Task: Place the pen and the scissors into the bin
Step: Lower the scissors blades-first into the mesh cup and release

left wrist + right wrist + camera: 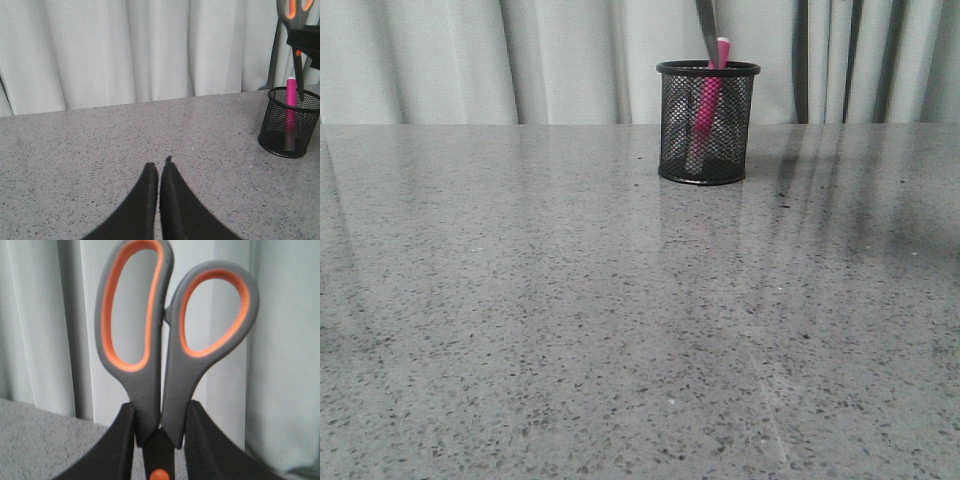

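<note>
I'm seeing the right gripper [159, 440] clamping the scissors [172, 340] upright, blades dipping past the bin [708, 122] rim beside the pen [708, 100] — left gripper [159, 172] closed, empty, hovering well clear over bare table [570, 320].

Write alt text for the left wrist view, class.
A pink pen stands in a black mesh bin on a grey speckled table, with scissors held blades-down into it. The shut left gripper points across the table.

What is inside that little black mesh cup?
The bin holds the pen, upright, cap poking above the rim. The scissors blades dip in beside it, held by the right gripper. Their tips are in view at the bin's opening.
</note>
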You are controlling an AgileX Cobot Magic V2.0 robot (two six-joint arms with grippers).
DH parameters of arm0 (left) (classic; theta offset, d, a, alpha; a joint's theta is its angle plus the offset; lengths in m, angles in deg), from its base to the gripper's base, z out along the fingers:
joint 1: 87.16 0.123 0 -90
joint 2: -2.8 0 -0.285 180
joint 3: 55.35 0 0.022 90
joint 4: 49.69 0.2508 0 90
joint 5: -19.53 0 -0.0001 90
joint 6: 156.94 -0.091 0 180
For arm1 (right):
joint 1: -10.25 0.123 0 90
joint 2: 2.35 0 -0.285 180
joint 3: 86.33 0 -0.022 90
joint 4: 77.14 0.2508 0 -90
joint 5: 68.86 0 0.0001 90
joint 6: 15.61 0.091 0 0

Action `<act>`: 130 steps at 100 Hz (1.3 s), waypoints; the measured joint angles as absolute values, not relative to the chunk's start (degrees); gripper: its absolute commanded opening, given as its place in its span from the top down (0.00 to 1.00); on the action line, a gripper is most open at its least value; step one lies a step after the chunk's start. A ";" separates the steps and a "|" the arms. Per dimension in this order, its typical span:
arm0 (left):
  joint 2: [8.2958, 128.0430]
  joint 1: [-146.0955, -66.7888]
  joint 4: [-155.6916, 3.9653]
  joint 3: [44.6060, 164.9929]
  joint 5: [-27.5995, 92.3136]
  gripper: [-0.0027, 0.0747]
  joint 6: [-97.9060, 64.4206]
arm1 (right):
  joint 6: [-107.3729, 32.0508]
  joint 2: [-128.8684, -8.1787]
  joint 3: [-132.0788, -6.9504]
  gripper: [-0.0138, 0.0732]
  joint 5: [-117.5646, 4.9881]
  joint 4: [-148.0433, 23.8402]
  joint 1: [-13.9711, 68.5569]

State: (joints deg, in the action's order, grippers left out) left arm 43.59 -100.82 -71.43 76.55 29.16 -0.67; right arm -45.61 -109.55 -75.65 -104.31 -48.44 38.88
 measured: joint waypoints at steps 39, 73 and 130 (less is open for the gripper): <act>43.59 -100.82 -71.43 76.55 29.16 0.99 -0.67 | -45.49 -112.43 -74.36 0.93 -104.43 -46.95 38.88; 43.59 -100.82 -71.43 76.55 29.16 0.99 -0.67 | -45.39 -112.80 -70.97 0.93 -106.18 -44.44 38.88; 43.59 -100.82 -71.43 76.55 29.16 0.99 -0.67 | -45.39 -112.80 -70.83 0.73 -105.30 -44.12 38.88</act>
